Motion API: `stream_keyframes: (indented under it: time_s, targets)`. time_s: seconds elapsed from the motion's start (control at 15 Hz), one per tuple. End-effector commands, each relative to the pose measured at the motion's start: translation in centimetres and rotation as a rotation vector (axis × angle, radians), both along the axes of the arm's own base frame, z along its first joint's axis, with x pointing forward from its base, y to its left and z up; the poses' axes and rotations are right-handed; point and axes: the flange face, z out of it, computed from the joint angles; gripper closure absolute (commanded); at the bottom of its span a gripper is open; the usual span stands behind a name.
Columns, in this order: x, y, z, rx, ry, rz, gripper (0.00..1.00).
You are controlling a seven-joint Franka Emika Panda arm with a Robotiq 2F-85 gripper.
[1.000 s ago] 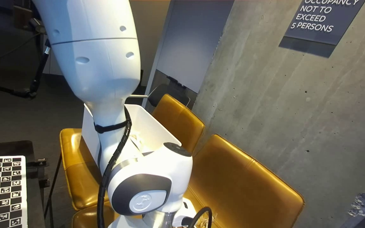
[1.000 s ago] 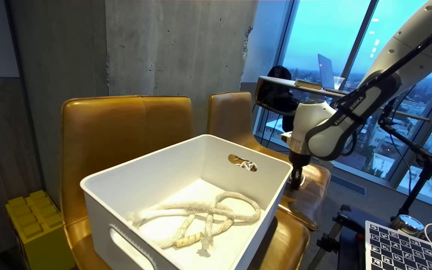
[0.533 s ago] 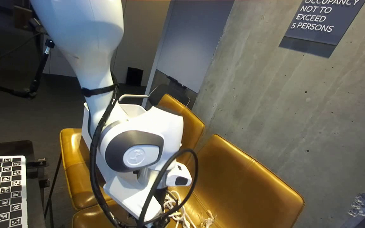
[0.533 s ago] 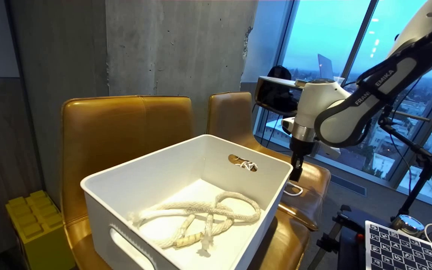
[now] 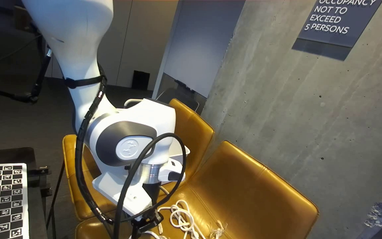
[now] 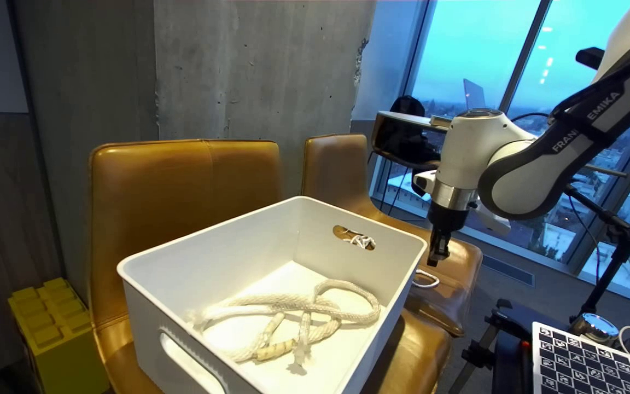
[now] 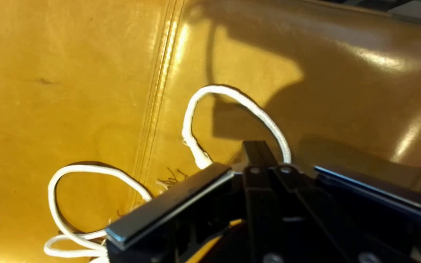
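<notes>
Rope (image 7: 251,105) lies looped on the chair (image 7: 79,95) beneath my gripper (image 7: 258,153); I see it clenched; a white bin (image 6: 227,257) stands near it.

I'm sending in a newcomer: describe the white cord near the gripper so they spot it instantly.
From the concrete wall, look to the tan chair beside the white bin. On the chair's seat, near the closed gripper, lies the looped white cord. Unlike the neighbouring rope, it lies outside the bin.
</notes>
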Motion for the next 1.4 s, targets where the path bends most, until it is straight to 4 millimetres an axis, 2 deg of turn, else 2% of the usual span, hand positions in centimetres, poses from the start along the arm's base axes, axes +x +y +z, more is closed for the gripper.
stream_keyframes:
  time_s: [0.0, 0.07, 0.2, 0.53, 0.73, 1.0, 1.2, 1.33]
  targets:
    - [-0.9, 0.3, 0.2, -0.015, 0.001, -0.003, 0.74]
    - [-1.1, 0.2, 0.0, -0.014, 0.005, -0.003, 0.72]
    - [-1.2, 0.2, -0.4, -0.008, 0.012, 0.002, 0.60]
    - [-0.6, 1.7, -1.7, 0.002, 0.018, 0.038, 0.24]
    - [0.6, 2.8, -3.5, 0.014, 0.033, 0.060, 0.02]
    - [2.3, 3.5, -5.9, 0.023, 0.055, 0.067, 0.00]
    - [2.7, 2.9, -7.4, 0.012, 0.079, 0.067, 0.21]
    - [2.8, 2.5, -8.3, 0.007, 0.090, 0.063, 0.29]
